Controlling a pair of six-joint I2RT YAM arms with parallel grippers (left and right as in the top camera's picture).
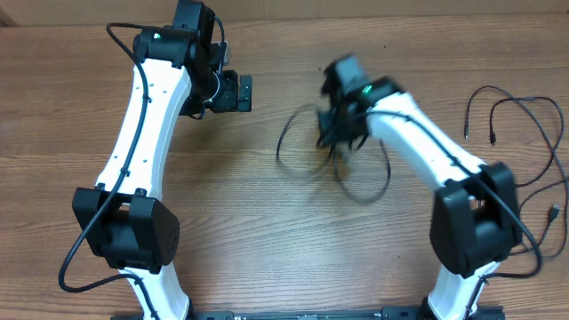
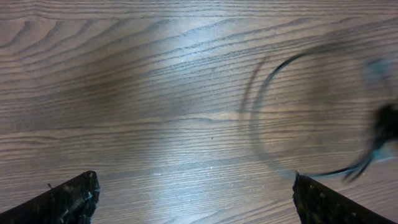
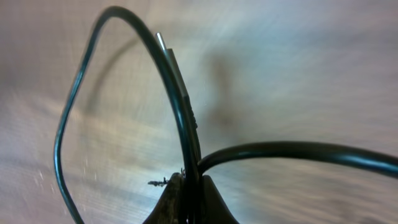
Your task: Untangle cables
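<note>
Well, from overhead we see our right gripper (image 1: pixel 336 133) pinched tight on the thin black looped cables (image 1: pixel 364 198) at mid-table. Our left gripper (image 1: pixel 236 92) hangs spread wide, left of that bundle and apart from it. Another thin black cord (image 1: pixel 533 100) lies well to the bundle's right.

At the left wrist, the parted fingers (image 2: pixel 68 199) frame bare wood, with the bundle blurred ahead.

At the right wrist, pressed fingertips (image 3: pixel 186 196) clamp one strand beside a slim plug (image 3: pixel 177 68).

We judge this the step of carrying the bundle to the right. Next, our right should carry it farther right and let go.
</note>
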